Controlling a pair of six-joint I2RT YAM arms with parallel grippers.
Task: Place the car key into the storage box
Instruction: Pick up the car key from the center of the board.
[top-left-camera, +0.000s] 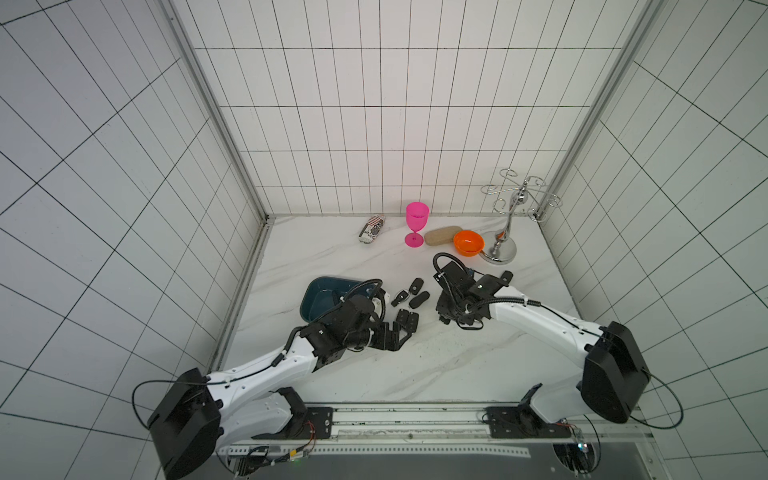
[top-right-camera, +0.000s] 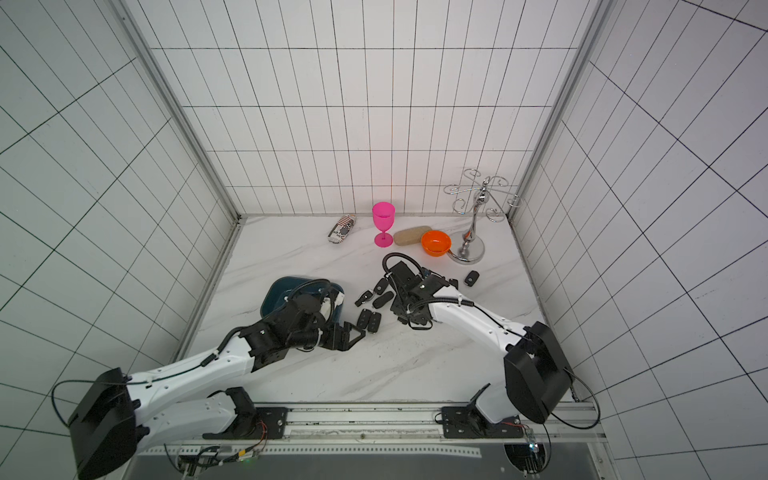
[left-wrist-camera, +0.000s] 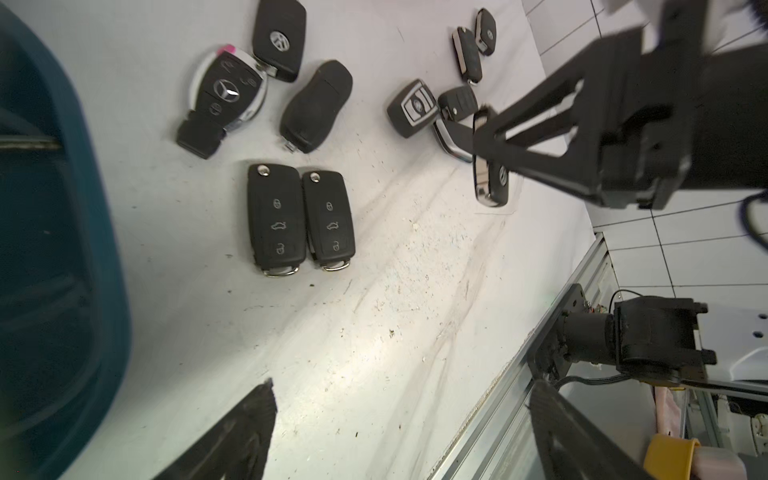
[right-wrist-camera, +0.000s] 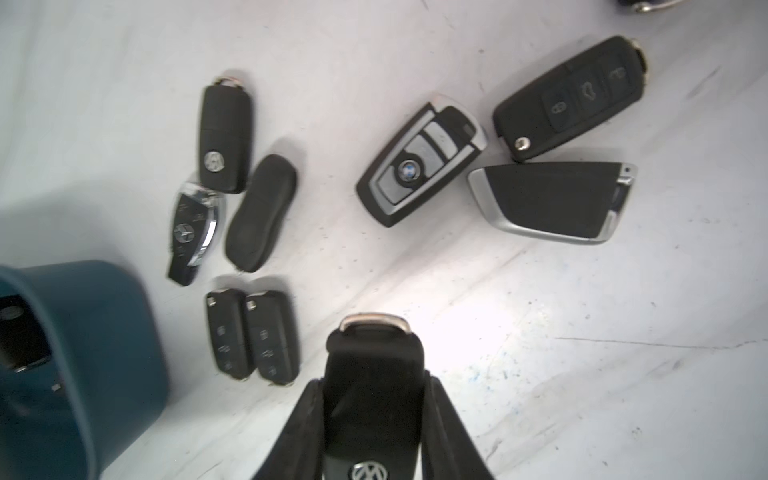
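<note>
My right gripper (right-wrist-camera: 374, 380) is shut on a black car key (right-wrist-camera: 374, 365) with a silver ring end and a VW badge. The left wrist view shows the same key (left-wrist-camera: 490, 174) pinched low over the table. The storage box (top-left-camera: 318, 297), a dark teal tub, sits left of a cluster of loose key fobs (top-left-camera: 411, 293), partly hidden under my left arm. It also shows in the right wrist view (right-wrist-camera: 91, 353). Beside a pair of flip keys (left-wrist-camera: 301, 220), my left gripper (left-wrist-camera: 403, 384) stands open and empty above bare table.
Along the back wall stand a patterned packet (top-left-camera: 372, 230), a pink goblet (top-left-camera: 417, 222), a tan block (top-left-camera: 442, 235), an orange bowl (top-left-camera: 468, 242) and a chrome stand (top-left-camera: 505, 237). One key (top-right-camera: 471, 277) lies apart at the right. A metal rail (top-left-camera: 415, 419) borders the front.
</note>
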